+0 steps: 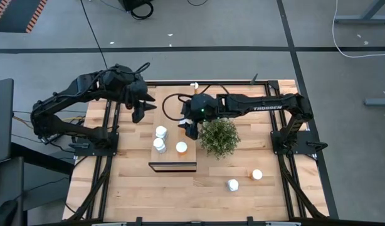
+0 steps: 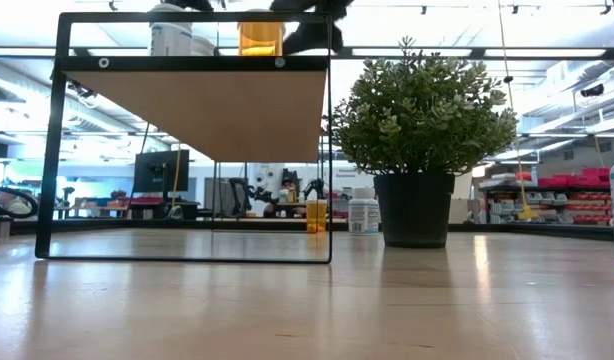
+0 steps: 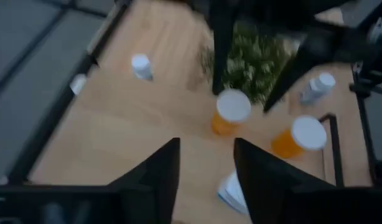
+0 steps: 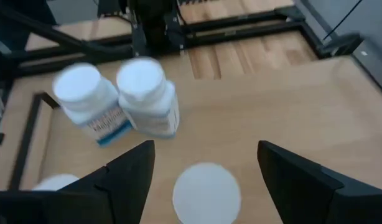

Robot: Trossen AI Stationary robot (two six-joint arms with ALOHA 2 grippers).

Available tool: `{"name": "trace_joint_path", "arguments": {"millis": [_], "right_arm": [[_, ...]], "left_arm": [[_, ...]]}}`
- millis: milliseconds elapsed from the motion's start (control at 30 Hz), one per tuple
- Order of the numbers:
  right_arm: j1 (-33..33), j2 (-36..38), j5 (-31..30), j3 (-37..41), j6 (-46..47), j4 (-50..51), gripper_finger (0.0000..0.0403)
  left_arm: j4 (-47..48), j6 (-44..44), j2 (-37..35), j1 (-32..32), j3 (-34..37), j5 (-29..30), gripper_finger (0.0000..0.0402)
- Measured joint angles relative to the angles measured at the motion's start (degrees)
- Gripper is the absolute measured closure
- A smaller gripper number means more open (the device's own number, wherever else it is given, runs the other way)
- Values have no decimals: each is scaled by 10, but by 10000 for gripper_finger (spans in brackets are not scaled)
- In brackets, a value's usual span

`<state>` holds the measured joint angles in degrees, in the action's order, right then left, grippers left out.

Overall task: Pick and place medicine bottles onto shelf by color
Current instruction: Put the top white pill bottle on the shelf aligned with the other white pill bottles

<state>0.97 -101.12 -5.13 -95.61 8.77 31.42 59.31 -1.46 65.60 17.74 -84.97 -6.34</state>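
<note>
Only "TROSSEN" txt on right arm [image 1: 263, 107]; right end effector [image 4: 206, 163] open, left end effector [image 3: 206, 168] slightly parted, empty.

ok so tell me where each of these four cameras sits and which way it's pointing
High view: overhead, straight down on the table; both arms show.
Low view: at tabletop height, level across the shelf and plant.
Left wrist view: on the left arm, past the left gripper, empty.
Right wrist view: on the right arm; right gripper open above a white cap.
Shared: the plant shows in high, low and left wrist views.
</note>
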Motion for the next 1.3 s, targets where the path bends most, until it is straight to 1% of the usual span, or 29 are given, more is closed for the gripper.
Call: {"name": "trace_joint_path", "arguments": {"millis": [133,233,367,433,533,633,700,800,900,1033,1167,1300], "right_arm": [[0,0,-2,-65,-13,65,111],[4,1,-34,-111,-28,114,111],[25,2,-105,-140,-43,140,112],[43,2,-116,-140,-47,146,113],[74,2,-115,-131,-40,167,115],[111,1,-113,-126,-40,220,116],[139,2,-90,-126,-48,243,116],[180,5,-37,-125,-71,264,116],[209,6,3,-91,-80,267,116],[233,5,46,-16,-75,258,116],[236,4,52,60,-75,209,116],[236,4,48,111,-86,145,114]], "left_arm": [[30,-10,0,0,0,-6,194],[44,-13,0,0,0,-3,169],[39,-23,0,0,0,4,156],[33,-31,0,0,0,11,155],[31,-44,0,0,0,12,158],[31,-56,0,0,0,12,162],[31,-57,0,0,0,12,165],[31,-55,0,0,0,12,165],[30,-54,0,0,0,17,164],[17,-54,0,0,1,28,167],[0,-54,0,0,1,29,170],[0,-54,0,0,1,29,170]]}}
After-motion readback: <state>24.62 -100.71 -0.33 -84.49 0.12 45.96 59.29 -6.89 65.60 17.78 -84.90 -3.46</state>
